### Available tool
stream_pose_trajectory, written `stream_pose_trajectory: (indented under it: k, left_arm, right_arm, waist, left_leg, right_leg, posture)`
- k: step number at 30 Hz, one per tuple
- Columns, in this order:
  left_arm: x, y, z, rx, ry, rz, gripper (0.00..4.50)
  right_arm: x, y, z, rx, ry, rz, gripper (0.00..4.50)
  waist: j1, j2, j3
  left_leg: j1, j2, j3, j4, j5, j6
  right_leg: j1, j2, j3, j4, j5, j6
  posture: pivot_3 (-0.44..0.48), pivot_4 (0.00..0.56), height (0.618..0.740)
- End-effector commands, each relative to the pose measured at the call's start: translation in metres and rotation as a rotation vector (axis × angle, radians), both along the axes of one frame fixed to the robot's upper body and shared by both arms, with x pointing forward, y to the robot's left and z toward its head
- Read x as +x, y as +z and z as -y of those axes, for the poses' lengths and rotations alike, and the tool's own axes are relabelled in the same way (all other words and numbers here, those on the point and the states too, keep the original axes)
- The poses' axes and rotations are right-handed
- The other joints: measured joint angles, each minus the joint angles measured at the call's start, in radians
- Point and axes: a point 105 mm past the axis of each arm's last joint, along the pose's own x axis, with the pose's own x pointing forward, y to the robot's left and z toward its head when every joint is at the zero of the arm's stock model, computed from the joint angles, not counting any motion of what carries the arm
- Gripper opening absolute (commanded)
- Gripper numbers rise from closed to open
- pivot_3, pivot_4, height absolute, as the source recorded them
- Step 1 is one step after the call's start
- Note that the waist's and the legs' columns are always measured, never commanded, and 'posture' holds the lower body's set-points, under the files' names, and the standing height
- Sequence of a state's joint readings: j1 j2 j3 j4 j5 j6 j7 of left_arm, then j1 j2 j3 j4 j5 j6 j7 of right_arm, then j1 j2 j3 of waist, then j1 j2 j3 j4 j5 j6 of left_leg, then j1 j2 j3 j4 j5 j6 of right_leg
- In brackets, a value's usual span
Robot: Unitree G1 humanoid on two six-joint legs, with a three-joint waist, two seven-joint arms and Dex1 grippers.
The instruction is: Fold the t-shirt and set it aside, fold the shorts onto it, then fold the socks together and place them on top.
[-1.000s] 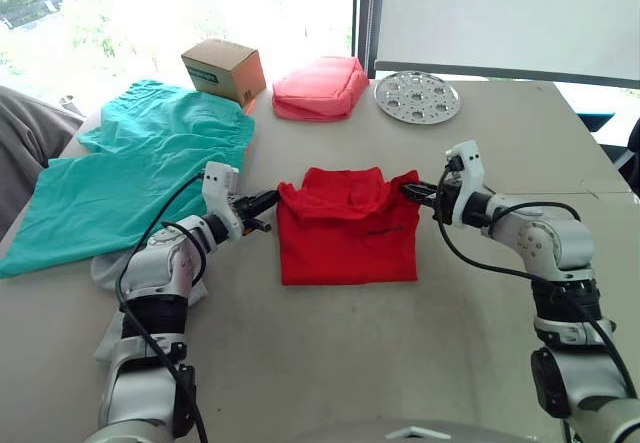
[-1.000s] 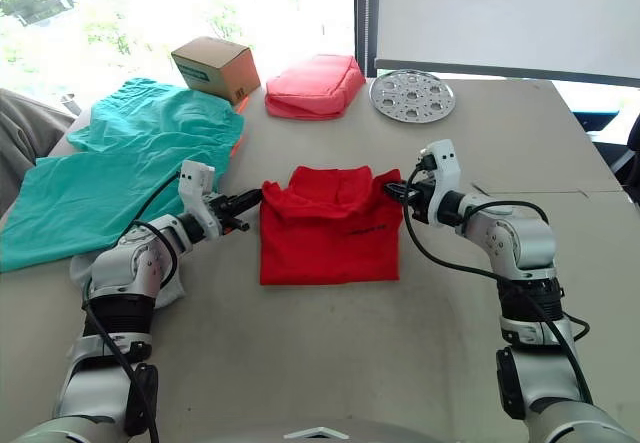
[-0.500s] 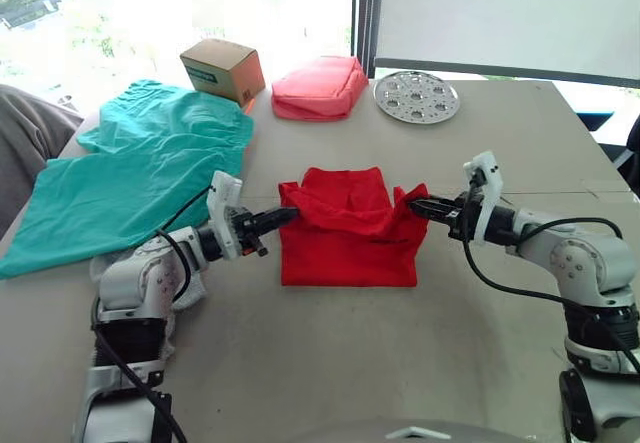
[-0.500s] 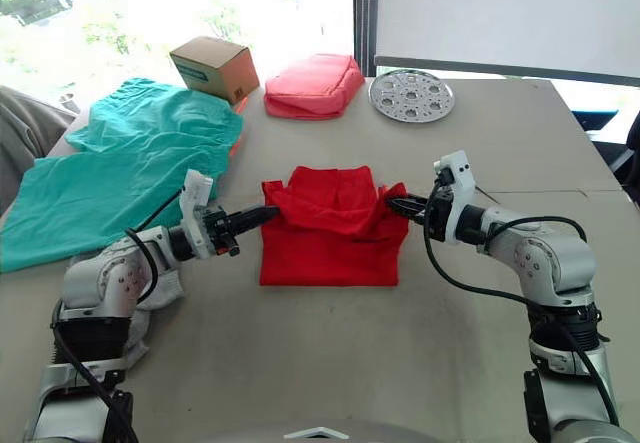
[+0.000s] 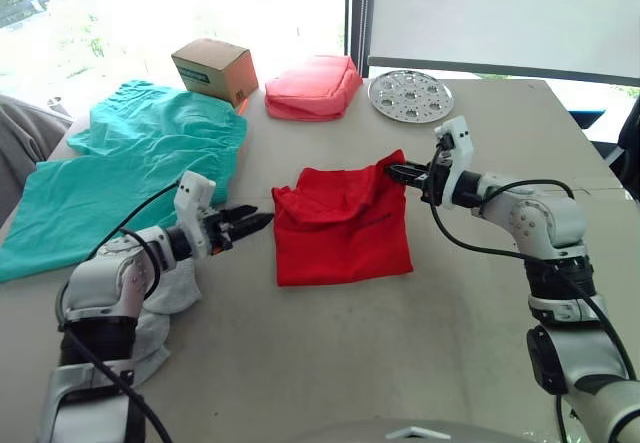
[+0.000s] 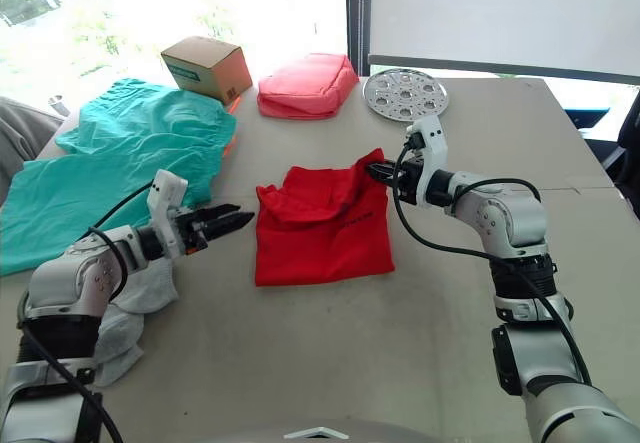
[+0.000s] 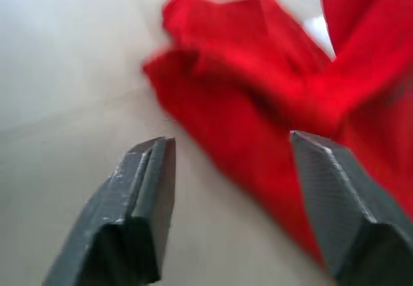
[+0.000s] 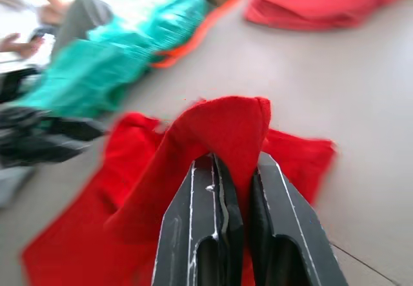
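Folding under way on the counter [image 5: 330, 353], t-shirt [image 5: 340, 228] pinched by one gripper.

Head views: the red t-shirt lies mid-counter, its far right corner lifted and clamped by the right gripper [image 5: 396, 172]; the left gripper [image 5: 252, 223] hovers parted just beside the shirt's left edge, holding nothing; the teal shorts [image 5: 130, 168] spread at far left, grey socks [image 6: 130, 308] under the left arm. Left wrist view: fingers [image 7: 139, 202] stand apart, red cloth just beyond. Right wrist view: fingers [image 8: 210, 234] pressed together on a raised red fold.
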State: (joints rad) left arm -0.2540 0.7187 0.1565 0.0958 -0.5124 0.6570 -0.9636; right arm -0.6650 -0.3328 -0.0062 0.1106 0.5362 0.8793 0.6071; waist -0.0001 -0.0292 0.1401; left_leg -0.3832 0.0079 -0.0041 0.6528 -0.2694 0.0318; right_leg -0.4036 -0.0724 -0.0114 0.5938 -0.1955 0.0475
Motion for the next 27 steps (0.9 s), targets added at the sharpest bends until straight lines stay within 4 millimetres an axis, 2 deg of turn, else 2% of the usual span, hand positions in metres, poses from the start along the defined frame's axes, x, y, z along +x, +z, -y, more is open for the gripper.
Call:
stream_pose_trajectory:
  k: [1, 4, 5, 8, 11, 14, 17, 19, 20, 22, 27]
  left_arm:
    - [0.001, 0.014, 0.029, -0.006, -0.117, 0.083, 1.88]
    - [0.004, 0.014, 0.047, -0.007, -0.178, 0.097, 0.4]
    - [0.007, 0.016, 0.05, -0.013, -0.189, 0.103, 0.05]
    - [0.011, 0.018, 0.054, -0.012, -0.215, 0.091, 0.02]
    - [0.019, 0.011, 0.053, 0.036, -0.212, 0.075, 0.02]
    - [0.042, 0.011, 0.054, 0.063, -0.145, 0.11, 0.02]
    - [0.077, 0.031, 0.05, -0.013, 0.022, 0.197, 0.02]
    - [0.102, 0.057, 0.036, -0.132, 0.195, 0.252, 0.02]
    - [0.107, 0.062, 0.032, -0.176, 0.234, 0.248, 0.02]
    - [0.109, 0.065, 0.028, -0.192, 0.247, 0.242, 0.02]
    - [0.098, 0.054, 0.022, -0.159, 0.218, 0.213, 0.02]
  right_arm:
    - [0.001, 0.011, -0.003, 0.014, 0.01, 0.053, 0.0]
    - [-0.001, 0.009, -0.004, 0.01, 0.013, 0.046, 0.0]
    - [-0.001, 0.008, -0.004, 0.008, 0.01, 0.043, 0.0]
    - [-0.002, 0.005, -0.003, 0.0, -0.006, 0.039, 0.0]
    - [-0.002, 0.003, -0.002, 0.0, -0.018, 0.036, 0.0]
    - [-0.003, 0.002, -0.003, 0.005, -0.022, 0.036, 0.0]
    - [-0.002, 0.002, -0.004, 0.016, -0.036, 0.032, 0.0]
    - [0.001, 0.001, -0.004, 0.018, -0.064, 0.033, 0.0]
    - [0.002, 0.0, -0.004, 0.02, -0.074, 0.031, 0.0]
    - [0.004, -0.001, -0.004, 0.023, -0.091, 0.025, 0.0]
    - [0.008, -0.007, -0.003, 0.015, -0.121, 0.007, 0.0]
  waist:
    - [0.003, 0.0, 0.0]
    - [0.004, -0.001, 0.0]
    - [0.004, -0.001, 0.0]
    - [0.0, -0.002, -0.001]
    - [-0.007, -0.001, -0.001]
    - [-0.007, -0.001, -0.001]
    - [-0.002, -0.002, -0.001]
    - [-0.001, -0.003, -0.001]
    - [-0.003, -0.003, -0.001]
    - [-0.011, -0.003, -0.001]
    - [-0.016, -0.003, -0.002]
  left_leg:
    - [0.0, 0.0, 0.0, 0.0, 0.0, 0.0]
    - [0.0, 0.0, 0.0, 0.0, 0.0, 0.0]
    - [0.0, 0.0, 0.0, 0.0, 0.0, 0.0]
    - [0.0, -0.001, 0.0, 0.0, 0.0, 0.0]
    - [0.0, -0.001, 0.001, 0.0, 0.0, 0.0]
    - [0.0, -0.002, 0.001, 0.0, 0.0, 0.0]
    - [0.0, -0.002, 0.0, 0.001, 0.0, 0.0]
    - [0.0, -0.002, -0.001, 0.001, 0.0, 0.0]
    - [0.0, -0.002, -0.001, 0.001, 0.0, 0.0]
    - [0.0, -0.002, -0.001, 0.001, 0.0, 0.0]
    - [0.001, -0.002, 0.001, 0.0, 0.0, 0.0]
  right_leg:
    - [0.0, 0.0, 0.0, 0.0, 0.0, 0.0]
    - [0.0, 0.0, 0.001, 0.0, 0.0, 0.0]
    - [0.0, 0.0, 0.001, 0.0, 0.0, 0.0]
    - [0.0, 0.001, 0.001, 0.0, 0.001, 0.001]
    - [0.0, 0.001, 0.001, 0.0, 0.001, 0.001]
    - [0.001, 0.001, 0.001, 0.0, 0.002, 0.004]
    - [0.001, 0.002, 0.0, 0.0, 0.002, 0.004]
    - [0.001, 0.002, 0.0, 0.0, 0.003, 0.004]
    - [0.001, 0.002, 0.0, 0.0, 0.003, 0.004]
    - [0.001, 0.002, 0.0, 0.0, 0.003, 0.006]
    - [0.001, 0.002, 0.001, 0.001, 0.004, 0.006]
  posture:
    - [0.0, 0.15, 0.739]
    - [0.0, 0.15, 0.739]
    - [0.0, 0.15, 0.739]
    - [0.0, 0.15, 0.739]
    - [0.0, 0.15, 0.739]
    - [0.0, 0.15, 0.739]
    - [0.0, 0.15, 0.739]
    - [0.0, 0.15, 0.739]
    - [0.0, 0.15, 0.739]
    - [0.0, 0.15, 0.739]
    - [0.0, 0.15, 0.739]
